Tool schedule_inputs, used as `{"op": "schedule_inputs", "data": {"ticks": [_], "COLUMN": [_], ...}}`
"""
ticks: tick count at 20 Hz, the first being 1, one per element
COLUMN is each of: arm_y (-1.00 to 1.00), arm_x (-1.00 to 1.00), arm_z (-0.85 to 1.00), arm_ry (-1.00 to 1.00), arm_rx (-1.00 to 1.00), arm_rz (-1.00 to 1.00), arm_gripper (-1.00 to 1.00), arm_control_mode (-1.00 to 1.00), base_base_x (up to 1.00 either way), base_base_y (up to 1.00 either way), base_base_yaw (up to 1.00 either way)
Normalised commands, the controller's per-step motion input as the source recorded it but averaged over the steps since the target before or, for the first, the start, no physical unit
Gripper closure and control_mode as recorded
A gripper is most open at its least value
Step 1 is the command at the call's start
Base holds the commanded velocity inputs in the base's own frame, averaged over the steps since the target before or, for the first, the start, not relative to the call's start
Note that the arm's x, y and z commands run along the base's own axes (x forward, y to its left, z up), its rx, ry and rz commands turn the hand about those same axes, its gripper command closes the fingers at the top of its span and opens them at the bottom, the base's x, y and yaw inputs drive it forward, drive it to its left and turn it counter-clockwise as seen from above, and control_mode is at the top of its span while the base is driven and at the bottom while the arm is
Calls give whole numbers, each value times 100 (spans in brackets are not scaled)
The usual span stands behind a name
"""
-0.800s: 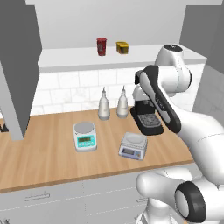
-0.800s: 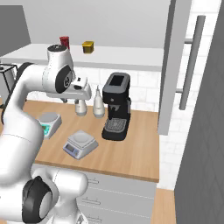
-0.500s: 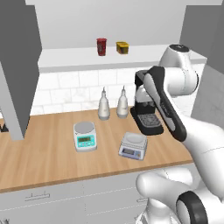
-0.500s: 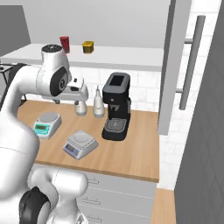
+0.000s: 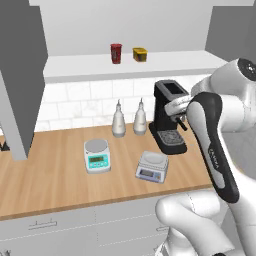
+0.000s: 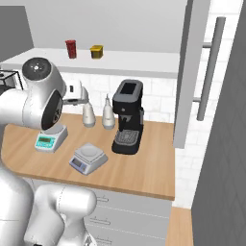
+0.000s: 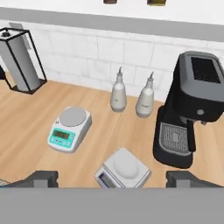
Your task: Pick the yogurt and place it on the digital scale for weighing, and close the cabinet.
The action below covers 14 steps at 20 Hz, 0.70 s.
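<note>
Left base view: yogurt (image 5: 116,53) upright on the cabinet (image 5: 22,75) shelf, just beside a squat yellow container (image 5: 140,54), well above the table (image 5: 50,180). Down on the table, digital scale (image 5: 152,166) with bare platter, near a round-platter scale (image 5: 97,155), two pale bottles (image 5: 118,120) and a black coffee machine (image 5: 169,117). Claw (image 5: 176,106) raised in front of the coffee machine, at about shelf height, touching nothing; spread not readable here.

Right base view: cabinet door (image 6: 192,72) swung open, bar handle (image 6: 210,67) facing out. Yogurt (image 6: 71,48) and yellow container (image 6: 96,51) apart on the shelf. Claw (image 6: 77,93) above the bottles.

Hand view: fingertips (image 7: 41,178) set wide apart at the bottom, released and empty. Digital scale (image 7: 123,168) between them, coffee machine (image 7: 190,109) to its right.
</note>
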Motion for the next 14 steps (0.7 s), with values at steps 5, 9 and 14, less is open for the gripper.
{"op": "schedule_inputs", "data": {"ticks": [5,9,14], "arm_y": [4,3,28], "arm_x": [-14,-3,12], "arm_z": [97,87,35], "arm_ry": [-18,-15,-9], "arm_rx": [0,0,0], "arm_rz": [10,8,1], "arm_gripper": [-100,-100,-100], "arm_control_mode": [-100,-100,-100], "base_base_x": [0,0,0], "base_base_y": [0,0,0], "base_base_yaw": [0,0,0]}}
